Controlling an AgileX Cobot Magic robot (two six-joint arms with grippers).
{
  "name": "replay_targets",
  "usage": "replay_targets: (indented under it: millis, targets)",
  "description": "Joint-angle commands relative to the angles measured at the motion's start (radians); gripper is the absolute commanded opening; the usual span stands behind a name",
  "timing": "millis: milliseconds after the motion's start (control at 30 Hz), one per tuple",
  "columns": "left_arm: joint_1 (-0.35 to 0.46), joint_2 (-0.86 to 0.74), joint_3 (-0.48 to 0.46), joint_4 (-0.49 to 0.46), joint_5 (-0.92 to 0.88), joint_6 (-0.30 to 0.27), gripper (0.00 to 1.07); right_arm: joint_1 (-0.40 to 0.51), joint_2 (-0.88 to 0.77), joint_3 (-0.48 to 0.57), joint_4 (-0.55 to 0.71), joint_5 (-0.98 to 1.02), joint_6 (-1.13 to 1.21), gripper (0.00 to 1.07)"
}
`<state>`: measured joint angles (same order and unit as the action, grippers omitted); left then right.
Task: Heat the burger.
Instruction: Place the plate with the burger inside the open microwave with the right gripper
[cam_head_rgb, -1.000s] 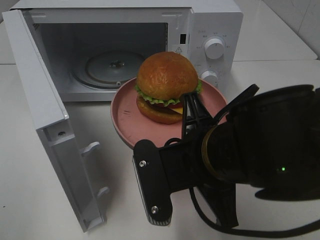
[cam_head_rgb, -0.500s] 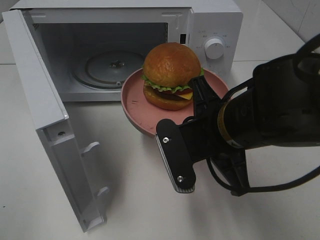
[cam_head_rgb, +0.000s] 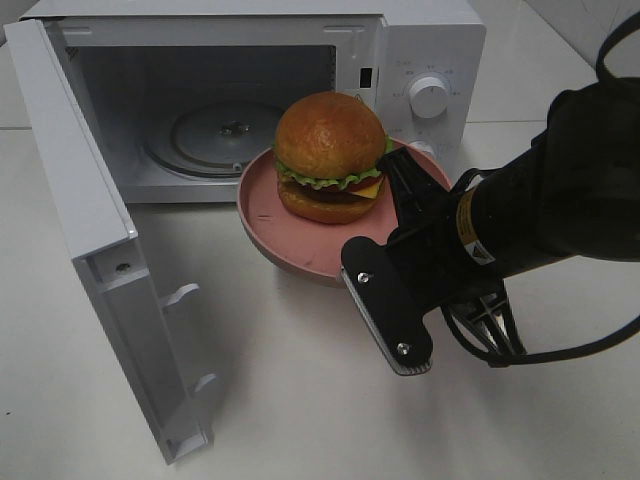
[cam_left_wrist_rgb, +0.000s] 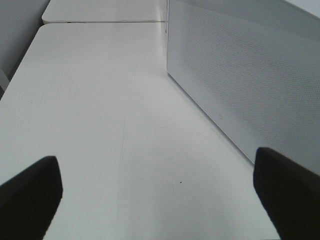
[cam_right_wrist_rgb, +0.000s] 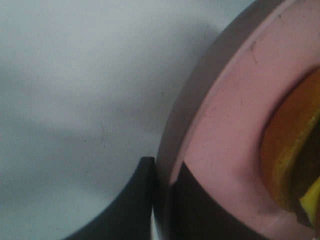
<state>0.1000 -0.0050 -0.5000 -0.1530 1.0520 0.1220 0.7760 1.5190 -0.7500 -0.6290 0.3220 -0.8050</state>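
The burger (cam_head_rgb: 330, 150), with its glossy brown bun, lettuce and cheese, sits on a pink round plate (cam_head_rgb: 290, 235) held up off the table in front of the open microwave (cam_head_rgb: 430, 50). My right gripper (cam_head_rgb: 400, 178) is shut on the plate's near right rim. In the right wrist view the right gripper (cam_right_wrist_rgb: 162, 185) has its dark fingers pinching the pink plate (cam_right_wrist_rgb: 225, 150) at the rim, and the burger (cam_right_wrist_rgb: 295, 150) shows at the edge. My left gripper (cam_left_wrist_rgb: 157, 195) hangs open over bare table, holding nothing.
The microwave door (cam_head_rgb: 90, 230) swings open to the left, and the glass turntable (cam_head_rgb: 225, 135) lies inside the cavity. The left wrist view shows the microwave's perforated side wall standing beside the left gripper. White table surrounds everything.
My right arm has carried the plate and burger a little farther back toward the microwave opening, and the arm's bulk has shifted right in the high view. The grip has stayed shut.
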Motion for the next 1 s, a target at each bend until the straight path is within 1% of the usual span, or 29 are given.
replay_targets:
  millis: [33,67,133,167,200,233,267,300,333,367,400,433,467,500,533,567,600,633,667,700,733,767,800,867,1000]
  targets:
    - [0.001,-0.02,0.003,0.001,-0.013,0.0,0.98,-0.034,-0.007,-0.009,0.074,-0.066,-0.188,0.0]
    - [0.001,-0.02,0.003,0.001,-0.013,0.0,0.98,-0.048,-0.007,-0.009,0.118,-0.075,-0.269,0.0]
    - [0.001,-0.02,0.003,0.001,-0.013,0.0,0.98,-0.057,-0.007,-0.009,0.139,-0.08,-0.298,0.0]
    - [0.001,-0.02,0.003,0.001,-0.013,0.0,0.98,-0.072,-0.007,-0.009,0.199,-0.09,-0.364,0.0]
    - [0.001,-0.02,0.003,0.001,-0.013,0.0,0.98,-0.072,-0.007,-0.009,0.199,-0.09,-0.364,0.0]
    - [0.001,-0.02,0.003,0.001,-0.013,0.0,0.98,-0.089,-0.007,-0.009,0.268,-0.1,-0.439,0.0]
    - [0.001,-0.02,0.003,0.001,-0.013,0.0,0.98,-0.099,-0.007,-0.009,0.308,-0.102,-0.481,0.0]
    - [0.001,-0.02,0.003,0.001,-0.013,0.0,0.98,-0.099,-0.007,-0.009,0.308,-0.102,-0.481,0.0]
    - [0.001,-0.02,0.003,0.001,-0.013,0.0,0.98,-0.115,-0.007,-0.009,0.384,-0.106,-0.578,0.0]
    - [0.001,-0.02,0.003,0.001,-0.013,0.0,0.98,-0.115,-0.007,-0.009,0.384,-0.106,-0.578,0.0]
    - [0.001,-0.02,0.003,0.001,-0.013,0.0,0.98,-0.125,-0.007,-0.009,0.412,-0.106,-0.619,0.0]
    - [0.001,-0.02,0.003,0.001,-0.013,0.0,0.98,-0.141,-0.007,-0.009,0.468,-0.107,-0.706,0.0]
    - [0.001,-0.02,0.003,0.001,-0.013,0.0,0.98,-0.141,-0.007,-0.009,0.468,-0.107,-0.706,0.0]
    - [0.001,-0.02,0.003,0.001,-0.013,0.0,0.98,-0.158,-0.007,-0.009,0.529,-0.107,-0.789,0.0]
    - [0.001,-0.02,0.003,0.001,-0.013,0.0,0.98,-0.164,-0.007,-0.009,0.555,-0.107,-0.828,0.0]
    - [0.001,-0.02,0.003,0.001,-0.013,0.0,0.98,-0.164,-0.007,-0.009,0.555,-0.107,-0.828,0.0]
    - [0.001,-0.02,0.003,0.001,-0.013,0.0,0.98,-0.182,-0.007,-0.009,0.623,-0.107,-0.905,0.0]
    - [0.001,-0.02,0.003,0.001,-0.013,0.0,0.98,-0.182,-0.007,-0.009,0.623,-0.107,-0.905,0.0]
    - [0.001,-0.02,0.003,0.001,-0.013,0.0,0.98,-0.189,-0.007,-0.009,0.663,-0.109,-0.936,0.0]
    - [0.001,-0.02,0.003,0.001,-0.013,0.0,0.98,-0.202,-0.007,-0.009,0.733,-0.111,-1.005,0.0]
    - [0.001,-0.02,0.003,0.001,-0.013,0.0,0.98,-0.202,-0.007,-0.009,0.733,-0.111,-1.005,0.0]
    - [0.001,-0.02,0.003,0.001,-0.013,0.0,0.98,-0.209,-0.007,-0.009,0.801,-0.111,-1.076,0.0]
    - [0.001,-0.02,0.003,0.001,-0.013,0.0,0.98,-0.209,-0.007,-0.009,0.801,-0.111,-1.076,0.0]
    - [0.001,-0.02,0.003,0.001,-0.013,0.0,0.98,-0.216,-0.007,-0.009,0.857,-0.111,-1.138,0.0]
    - [0.001,-0.02,0.003,0.001,-0.013,0.0,0.98,-0.216,-0.007,-0.009,0.848,-0.111,-1.142,0.0]
